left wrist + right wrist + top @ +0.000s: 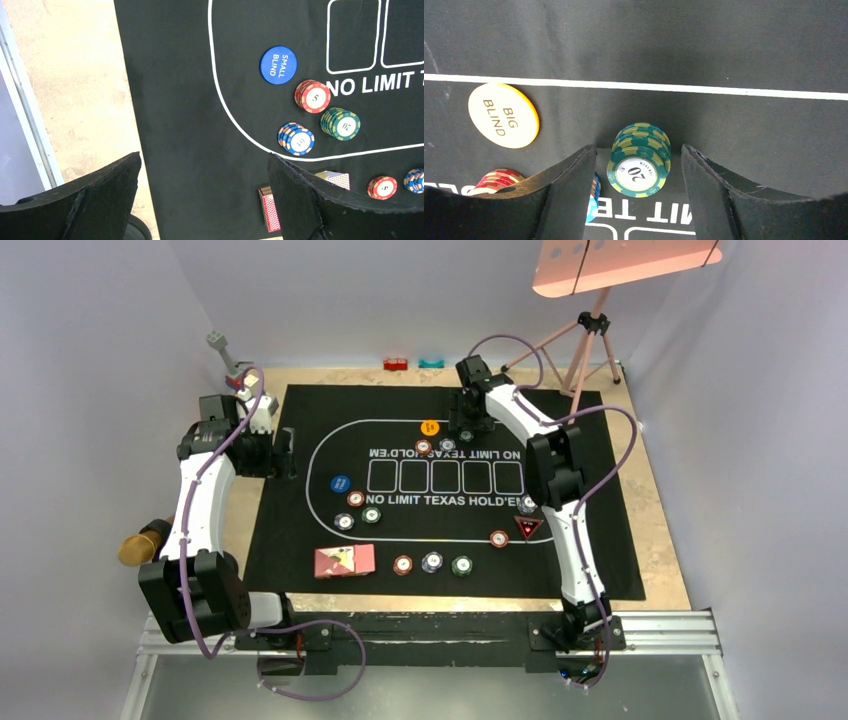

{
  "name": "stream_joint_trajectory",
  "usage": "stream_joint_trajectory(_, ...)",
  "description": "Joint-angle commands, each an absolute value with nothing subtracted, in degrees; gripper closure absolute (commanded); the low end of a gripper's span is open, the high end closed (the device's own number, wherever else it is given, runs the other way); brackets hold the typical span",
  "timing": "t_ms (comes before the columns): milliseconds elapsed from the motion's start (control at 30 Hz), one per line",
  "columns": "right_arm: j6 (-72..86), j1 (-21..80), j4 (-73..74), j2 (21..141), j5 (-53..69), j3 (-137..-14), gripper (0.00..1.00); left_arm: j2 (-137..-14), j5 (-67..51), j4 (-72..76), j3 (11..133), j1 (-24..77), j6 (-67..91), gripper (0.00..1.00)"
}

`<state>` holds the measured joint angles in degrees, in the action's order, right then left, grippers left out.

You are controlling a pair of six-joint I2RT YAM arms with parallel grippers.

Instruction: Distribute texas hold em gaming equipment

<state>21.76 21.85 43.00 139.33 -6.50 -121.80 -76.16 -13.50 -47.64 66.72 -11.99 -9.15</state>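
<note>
From above, we see the left arm (pixel 195 502) bent along the left side of the black mat (pixel 290 530), the left claw (pixel 283 454) hanging over its border. The right arm (pixel 565 510) reaches to the far side, where the right claw (pixel 466 432) points down inside the white oval. The mat reads "NO LIMIT TEXAS HOLD'EM" twice. An orange disc (pixel 430 427) lies just beside the right claw. The red-backed cards (pixel 344 561) lie well apart from both claws, and the red-edged triangle marker (pixel 528 528) sits beside the right arm.

At the left wrist, we find the left claw (pixel 205 200) spread wide, with only bare mat between its fingers. Ahead of it a blue disc (pixel 278 65) reads "SMALL BLIND". Near that stand a red stack (pixel 312 96) marked "5", a green stack (pixel 341 124) marked "20" and a blue stack (pixel 296 139). The cards peek out beside one finger.

At the right wrist, the right claw (pixel 639 150) stands spread around a green chip stack (pixel 640 160) marked "20". We see mat on either side of the stack, so neither finger touches it. The orange-rimmed disc ahead reads "BIG BLIND". A red chip stack (pixel 499 180) is partly hidden behind one finger.
</note>
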Motion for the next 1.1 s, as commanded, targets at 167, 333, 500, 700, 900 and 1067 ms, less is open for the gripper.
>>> stream_joint_trajectory(167, 21.5, 23.4, 41.5, 122.2, -9.4, -116.7, 0.32, -75.2, -14.4, -46.5, 66.4, -12.5, -9.5, 0.00)
stream_joint_trajectory(333, 20.2, 29.2, 40.4, 107.8, -11.0, -101.3, 0.32, -75.1, -14.2, -46.4, 66.4, -12.6, -9.6, 0.00)
stream_joint_trajectory(500, 22.6, 37.9, 39.4, 95.1, -11.6, -81.1, 0.30, -75.4, -14.3, -46.4, 66.4, -12.6, -9.7, 0.00)
stream_joint_trajectory(700, 28.8, 49.0, 40.9, 84.5, -8.8, -64.0, 0.25, -75.3, -14.3, -46.3, 66.4, -12.5, -9.6, 0.00)
stream_joint_trajectory(900, 32.0, 54.4, 41.8, 80.7, -5.9, -57.3, 0.22, -75.3, -14.3, -46.6, 66.6, -12.5, -9.3, 0.00)
stream_joint_trajectory(1067, 32.2, 56.3, 39.5, 82.0, -3.6, -54.1, 0.20, -75.1, -14.3, -46.7, 66.5, -12.5, -9.3, 0.00)
